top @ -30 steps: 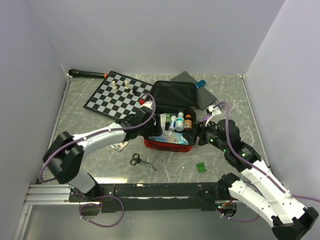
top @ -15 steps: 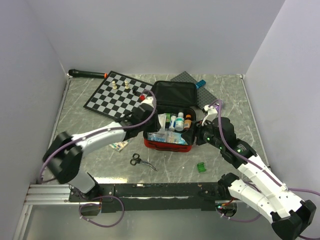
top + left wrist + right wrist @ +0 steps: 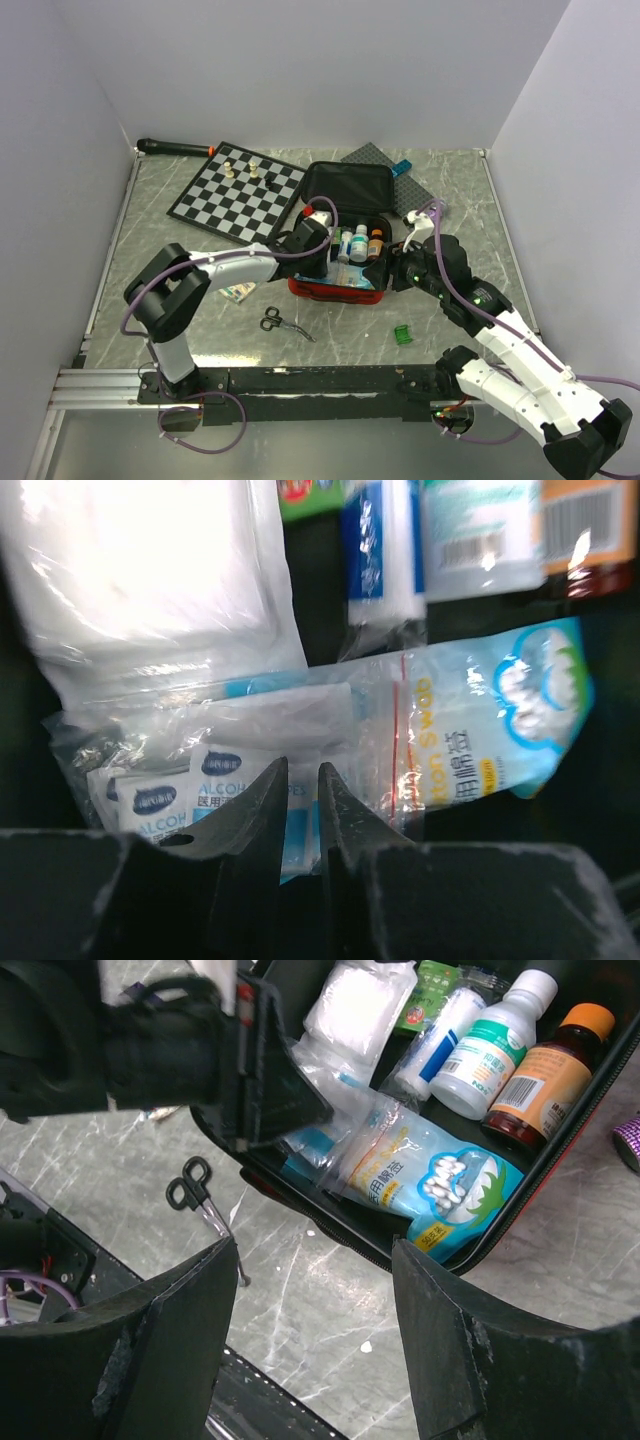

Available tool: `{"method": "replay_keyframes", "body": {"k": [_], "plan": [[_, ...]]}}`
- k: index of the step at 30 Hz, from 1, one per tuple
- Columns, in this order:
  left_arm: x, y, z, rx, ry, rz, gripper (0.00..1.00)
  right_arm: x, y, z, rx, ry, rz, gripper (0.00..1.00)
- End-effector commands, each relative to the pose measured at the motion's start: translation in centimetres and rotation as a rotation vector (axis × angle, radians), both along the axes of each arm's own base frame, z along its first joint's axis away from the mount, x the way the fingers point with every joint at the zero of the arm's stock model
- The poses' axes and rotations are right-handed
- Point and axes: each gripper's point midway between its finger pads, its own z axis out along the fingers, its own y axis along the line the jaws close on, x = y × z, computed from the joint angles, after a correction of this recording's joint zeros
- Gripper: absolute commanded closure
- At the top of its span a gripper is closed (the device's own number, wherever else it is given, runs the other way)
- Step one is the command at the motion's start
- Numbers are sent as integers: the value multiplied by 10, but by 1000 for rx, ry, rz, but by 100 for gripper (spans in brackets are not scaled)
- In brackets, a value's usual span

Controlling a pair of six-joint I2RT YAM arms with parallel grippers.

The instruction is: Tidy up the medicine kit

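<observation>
On the marbled bench (image 3: 160,260), the soft red fabric medicine kit (image 3: 335,288) is laid open at centre frame, with crinkled glossy packets (image 3: 470,730) inside. The left pincer (image 3: 299,780), previously spread at the kit's left rim, is narrowed to a slit over them; a grip cannot be told. The right pincer (image 3: 312,1250) is kept spread.

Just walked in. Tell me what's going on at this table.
The open red fabric medicine kit is being sorted. The left tool is down inside it, jaws nearly together at the small alcohol wipe sachets; whether it has pinched one is unclear. The right tool hangs open above the kit's near edge, holding nothing. A blue cotton swab bag and small bottles sit inside, while black scissors lie outside it, toward the front.
</observation>
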Motion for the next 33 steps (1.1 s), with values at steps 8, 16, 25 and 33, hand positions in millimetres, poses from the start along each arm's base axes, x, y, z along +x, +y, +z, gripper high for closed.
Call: {"method": "replay_keyframes", "body": {"k": [8,16,25,33], "plan": [[-7,-16,0,-43,-10,-34,77,2,0,7,-5,-29,3,31],[-11,-7,122,-264,-236,-25,36,4,1,3,-16,-32,8,30],[-19,55,197,-333,-400,188,24,-4,20,-13,-139,-52,87,32],[-43,162,121,-257,-299,599,26,-50,99,-55,-374,-6,428,31]]}}
